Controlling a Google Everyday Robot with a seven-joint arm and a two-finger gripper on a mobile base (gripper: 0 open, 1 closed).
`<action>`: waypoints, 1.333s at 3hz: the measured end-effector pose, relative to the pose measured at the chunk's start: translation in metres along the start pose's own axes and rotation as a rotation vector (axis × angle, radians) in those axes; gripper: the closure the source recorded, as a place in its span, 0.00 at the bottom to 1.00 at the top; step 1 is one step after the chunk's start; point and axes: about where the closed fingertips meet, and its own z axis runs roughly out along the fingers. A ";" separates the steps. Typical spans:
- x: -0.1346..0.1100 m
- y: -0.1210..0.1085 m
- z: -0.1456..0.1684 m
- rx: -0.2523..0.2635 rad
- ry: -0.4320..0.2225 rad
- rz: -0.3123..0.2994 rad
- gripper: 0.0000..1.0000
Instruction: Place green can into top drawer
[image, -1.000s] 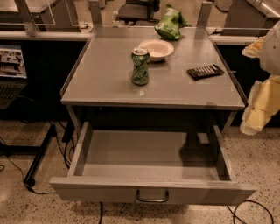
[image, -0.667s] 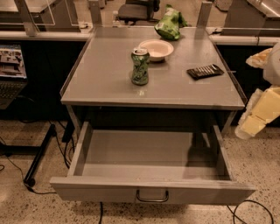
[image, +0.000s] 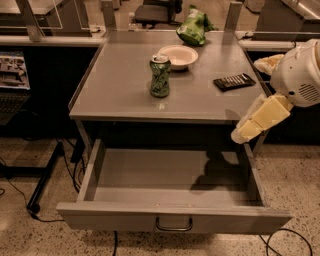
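upright on the table, upper middle of the frame, just beside the white bowl: the green can, not yet taken. at the bottom, pulled wide open to receive it: the top drawer. at the right edge, well apart from the can, probably waiting before the reach: the gripper. fingers apart.

Office or lab-type workspace. Grey metal surface with its top drawer pulled open. Clear partitions on the benches at the far side, office chair behind them. Cables trail over a speckled hard floor. Robot gripper hangs at the surface's right edge, over the drawer's right side.
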 end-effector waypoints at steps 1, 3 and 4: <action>0.000 0.000 0.000 0.000 0.000 0.000 0.00; 0.006 -0.025 0.035 0.029 -0.081 0.084 0.00; -0.009 -0.042 0.062 0.013 -0.121 0.080 0.00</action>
